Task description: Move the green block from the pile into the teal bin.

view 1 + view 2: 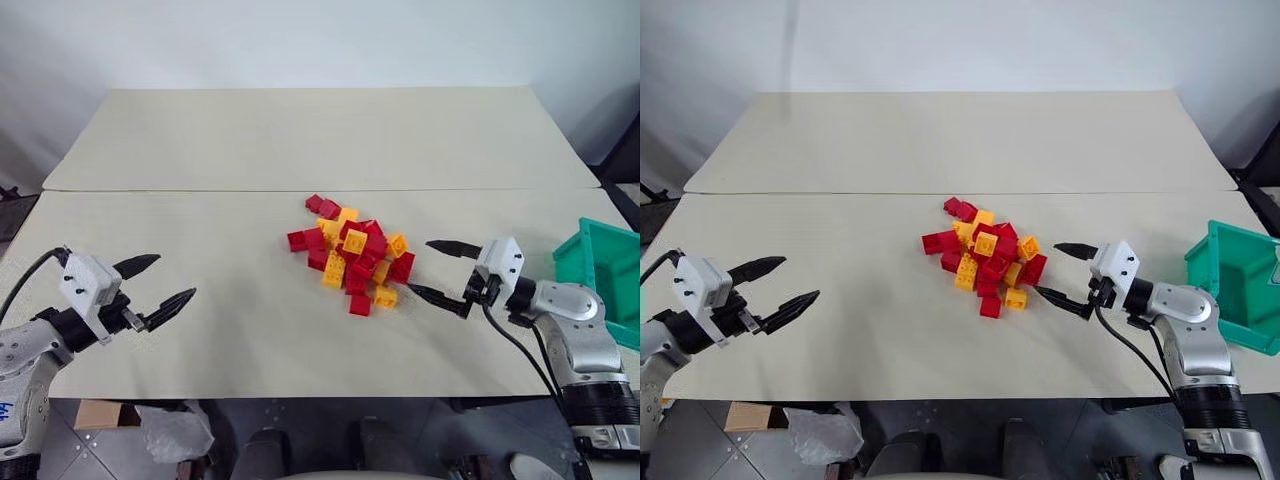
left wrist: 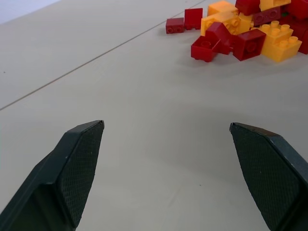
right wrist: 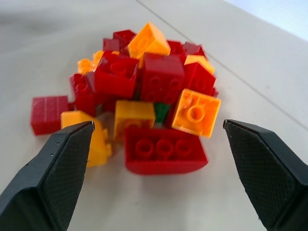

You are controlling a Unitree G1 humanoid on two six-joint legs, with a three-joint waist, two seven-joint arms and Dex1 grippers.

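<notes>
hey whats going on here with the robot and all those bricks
The robot is set to pick a green block out of the pile of red and yellow-orange bricks on the table. Its right gripper is open beside the pile, facing it. The green block is mostly buried, a sliver showing between bricks in the right wrist view. The left gripper is open and well away. The teal bin sits at the table's right edge.

Pile [image 1: 353, 254] at counter [image 1: 300, 150] centre. Right tool [image 1: 440, 270], jaws wide, just beside it at 3 o'clock; teal bin [image 1: 600, 275] beyond. Left tool [image 1: 165, 283] at 9, spread, well apart.
</notes>
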